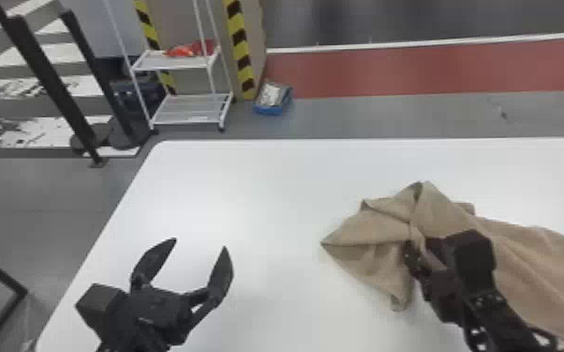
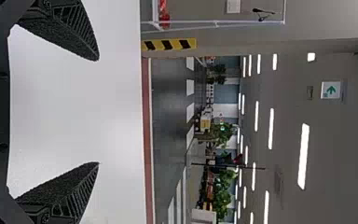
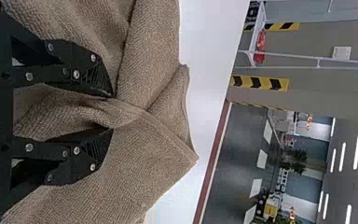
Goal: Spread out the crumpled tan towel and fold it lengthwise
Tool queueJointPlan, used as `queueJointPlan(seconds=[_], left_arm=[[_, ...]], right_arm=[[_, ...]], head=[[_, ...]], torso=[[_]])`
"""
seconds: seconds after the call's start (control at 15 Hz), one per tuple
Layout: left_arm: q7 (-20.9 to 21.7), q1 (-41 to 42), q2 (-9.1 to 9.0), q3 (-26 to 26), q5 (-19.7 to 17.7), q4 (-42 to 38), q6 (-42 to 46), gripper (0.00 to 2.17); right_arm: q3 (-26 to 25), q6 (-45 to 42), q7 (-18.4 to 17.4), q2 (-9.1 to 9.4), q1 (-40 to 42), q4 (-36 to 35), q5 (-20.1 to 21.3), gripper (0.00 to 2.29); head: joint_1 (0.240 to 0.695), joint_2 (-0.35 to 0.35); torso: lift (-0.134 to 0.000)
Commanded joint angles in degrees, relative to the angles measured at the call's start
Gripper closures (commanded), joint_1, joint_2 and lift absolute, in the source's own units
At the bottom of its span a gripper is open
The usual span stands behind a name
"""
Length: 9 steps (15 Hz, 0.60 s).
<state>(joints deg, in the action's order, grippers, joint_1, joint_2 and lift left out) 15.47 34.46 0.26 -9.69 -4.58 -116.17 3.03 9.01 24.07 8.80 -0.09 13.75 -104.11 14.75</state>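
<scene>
The tan towel (image 1: 524, 262) lies crumpled on the right part of the white table, its left end bunched into overlapping folds and a pointed corner. At that end my right gripper (image 1: 418, 244) is closing on a fold. From the right wrist view, the towel (image 3: 154, 116) passes bunched between the fingertips of my right gripper (image 3: 112, 113) and spreads around both fingers. My left gripper (image 1: 199, 243) stands open over the table's left part, well apart from the towel. In the left wrist view, nothing is between the fingers of my left gripper (image 2: 98, 111).
The white table (image 1: 267, 187) has its left edge just beyond my left gripper and its far edge behind the towel. Past it on the floor stand a white wire rack (image 1: 192, 110), a blue bin (image 1: 271, 108) and black posts at the left.
</scene>
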Motion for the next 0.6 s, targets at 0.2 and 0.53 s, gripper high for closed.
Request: queueJointPlan(seconds=[0.2,0.53], left_arm=[[0.0,0.2,-0.41,-0.4,-0.2,0.0,0.2,0.08],[5.2,0.2,-0.41,1.2,-0.6,-1.9,-3.3,0.08]], right_arm=[[-0.7,-2.0,0.9,0.14,2.5,-4.3,-0.7,1.43],[-4.3,13.5,9.9,0.14,6.6,-18.9,-0.7,1.42]], head=[[0.695,0.161],[0.695,0.151]], torso=[[-0.124],[-0.124]])
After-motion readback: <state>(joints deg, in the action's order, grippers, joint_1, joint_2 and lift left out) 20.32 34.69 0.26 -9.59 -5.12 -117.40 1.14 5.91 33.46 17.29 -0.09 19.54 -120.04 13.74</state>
